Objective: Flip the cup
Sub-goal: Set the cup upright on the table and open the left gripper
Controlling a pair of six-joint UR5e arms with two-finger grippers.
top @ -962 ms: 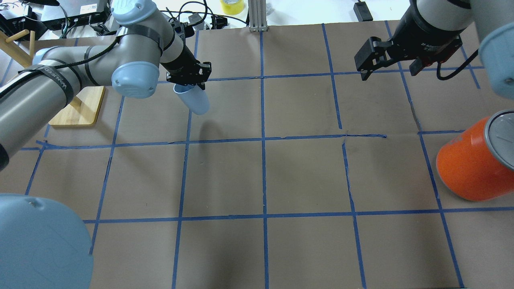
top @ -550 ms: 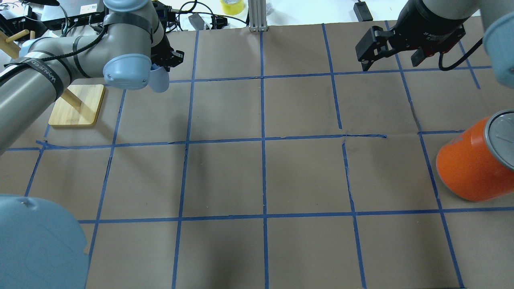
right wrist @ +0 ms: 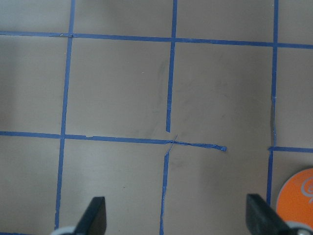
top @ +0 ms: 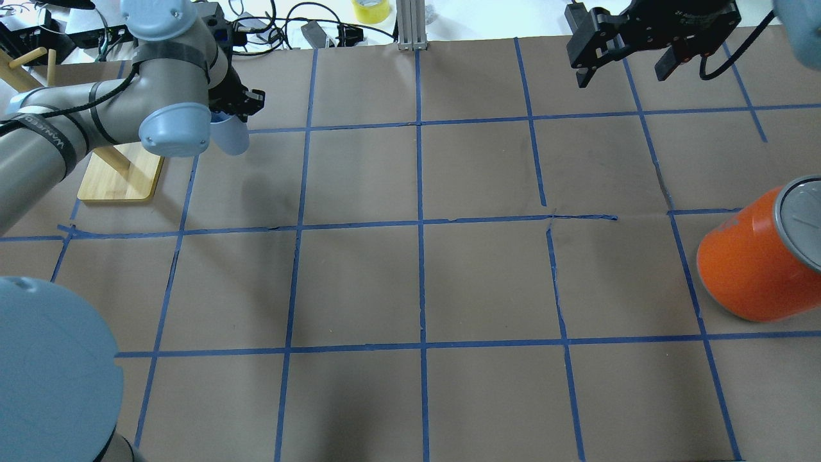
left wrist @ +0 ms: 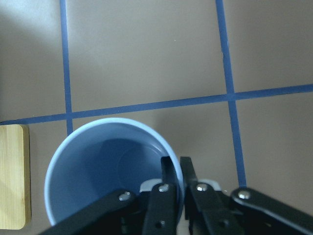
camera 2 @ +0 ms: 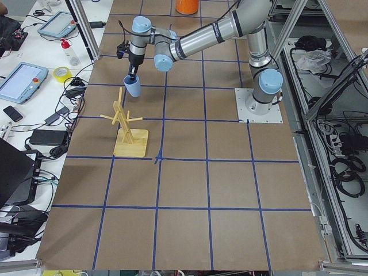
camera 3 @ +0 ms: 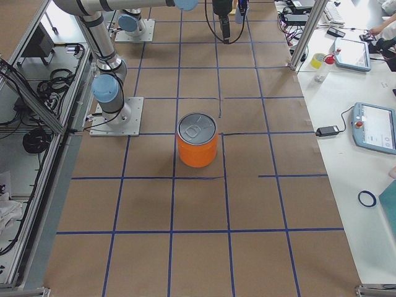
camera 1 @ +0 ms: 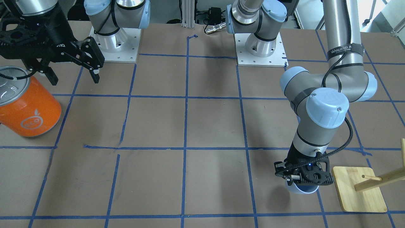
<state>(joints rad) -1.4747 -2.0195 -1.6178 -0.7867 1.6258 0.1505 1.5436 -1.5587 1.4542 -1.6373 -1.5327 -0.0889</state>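
The pale lavender-blue cup (left wrist: 98,176) hangs upright, mouth up, from my left gripper (left wrist: 178,171). The gripper is shut on the cup's rim, one finger inside and one outside. In the overhead view the cup (top: 232,136) sits below the left gripper (top: 236,106) at the far left of the table. The front view shows the cup (camera 1: 300,189) low over the paper under the left gripper (camera 1: 303,181); I cannot tell if it touches. My right gripper (top: 622,67) is open and empty, high at the far right, also seen in the front view (camera 1: 73,76).
A big orange can (top: 750,269) with a silver lid stands at the right edge. A wooden peg stand (top: 122,173) sits just left of the cup, close to it in the front view (camera 1: 357,190). Blue tape lines grid the brown paper.
My left gripper has carried the cup left and toward the far edge, turning it from tilted to upright. My right gripper has moved toward the far edge, still open.
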